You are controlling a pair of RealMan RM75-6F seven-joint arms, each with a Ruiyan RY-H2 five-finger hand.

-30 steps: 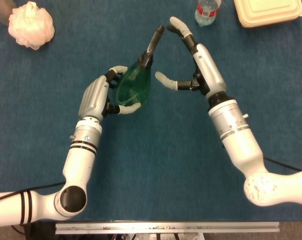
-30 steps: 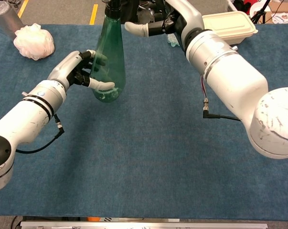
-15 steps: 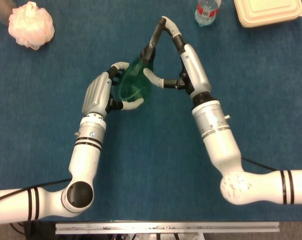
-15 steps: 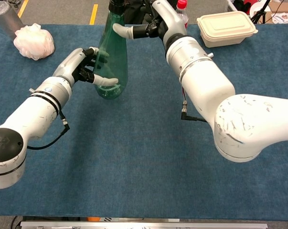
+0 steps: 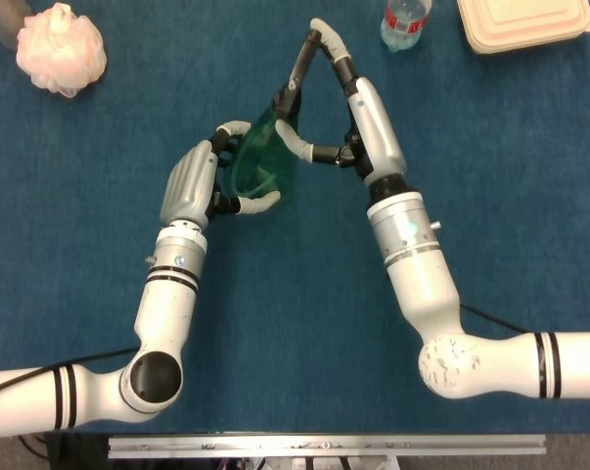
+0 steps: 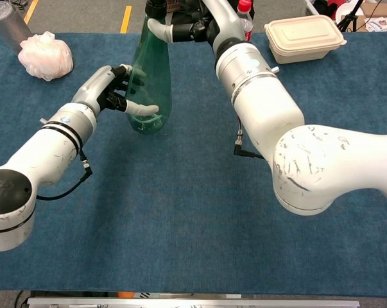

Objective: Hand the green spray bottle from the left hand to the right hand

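The green spray bottle (image 5: 260, 166) (image 6: 148, 83) stands nearly upright above the blue table, its black spray head at the top. My left hand (image 5: 192, 186) (image 6: 103, 93) grips its lower body, thumb and fingers wrapped around it. My right hand (image 5: 358, 108) (image 6: 206, 19) is up at the neck. Its thumb (image 5: 293, 139) lies on the bottle's shoulder and its fingers (image 5: 326, 39) stretch straight along the spray head, spread rather than closed around it. In the chest view the top edge cuts off the spray head and the right fingers.
A pink bath sponge (image 5: 60, 47) (image 6: 45, 54) and a clear cup (image 6: 7, 22) sit at the far left. A water bottle (image 5: 405, 22) (image 6: 244, 9) and a cream lunch box (image 5: 524, 22) (image 6: 305, 37) stand at the far right, just behind my right hand.
My right hand has swung left to the bottle's neck, and its thumb now lies on the shoulder. The left hand has kept hold and shifted the bottle slightly.
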